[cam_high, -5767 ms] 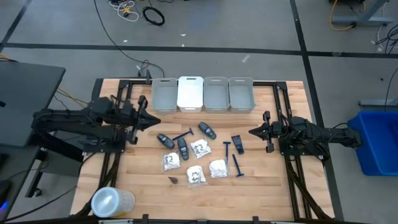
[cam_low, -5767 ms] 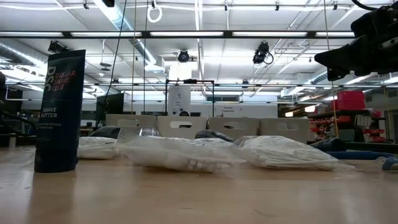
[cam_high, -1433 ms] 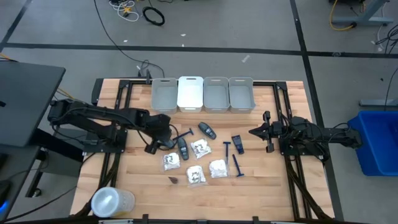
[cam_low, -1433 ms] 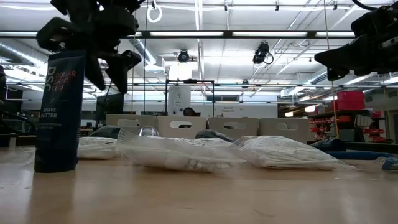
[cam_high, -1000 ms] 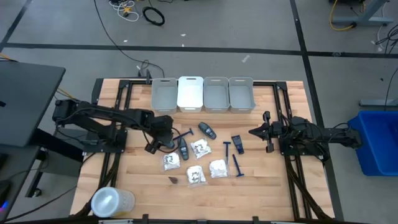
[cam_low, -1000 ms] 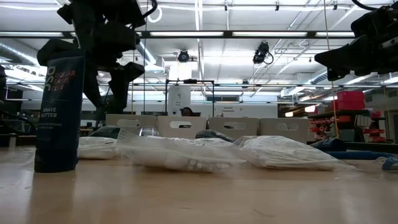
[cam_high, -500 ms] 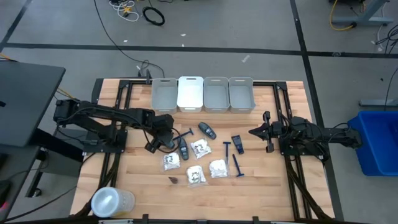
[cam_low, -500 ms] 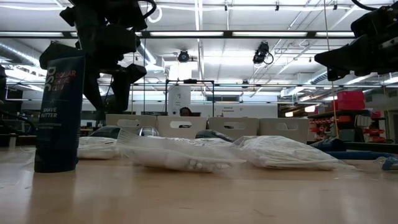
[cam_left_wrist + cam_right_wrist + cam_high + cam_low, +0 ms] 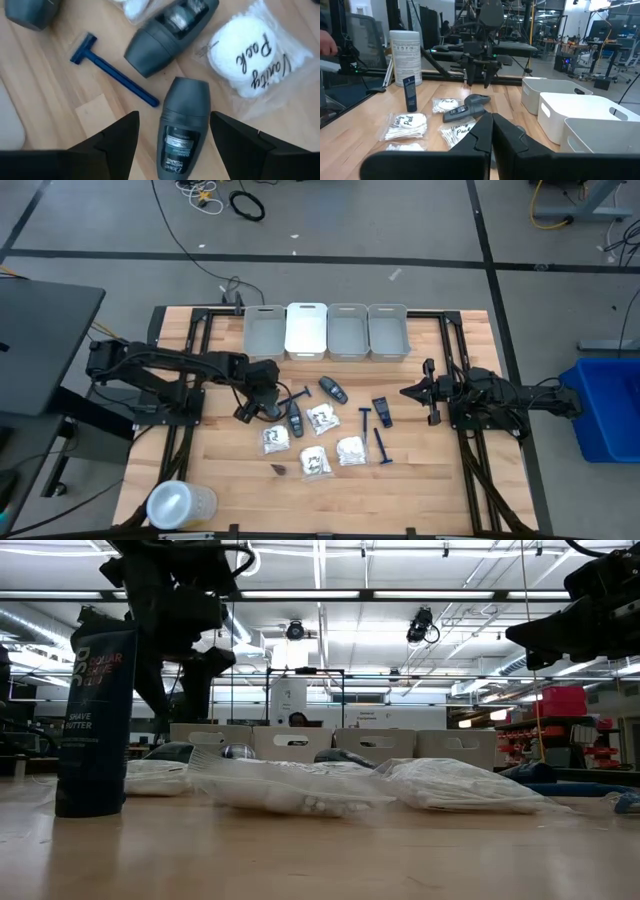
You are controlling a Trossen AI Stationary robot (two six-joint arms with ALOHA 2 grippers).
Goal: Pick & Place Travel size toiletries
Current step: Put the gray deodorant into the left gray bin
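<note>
The toiletries lie scattered at mid-table: dark oval cases (image 9: 294, 418), white packets (image 9: 321, 418) and blue razors (image 9: 381, 446). My left gripper (image 9: 262, 404) hangs open, pointing steeply down over the leftmost dark oval case (image 9: 182, 127). That case lies flat on the wood and, in the left wrist view, shows between the two fingers (image 9: 120, 137) without touching them. A blue razor (image 9: 112, 75) and a second case (image 9: 170, 35) lie just beyond it. My right gripper (image 9: 404, 392) waits shut and level at the table's right side, holding nothing.
Several grey and white bins (image 9: 307, 330) stand in a row along the far edge. A dark shave-butter tube (image 9: 95, 720) stands upright near the front. A white canister (image 9: 180, 505) sits at the near left corner. Bare wood lies left of the toiletries.
My left gripper has come far down and a little toward the table's right, over the leftmost dark case, and has stayed open. The toiletries have not moved.
</note>
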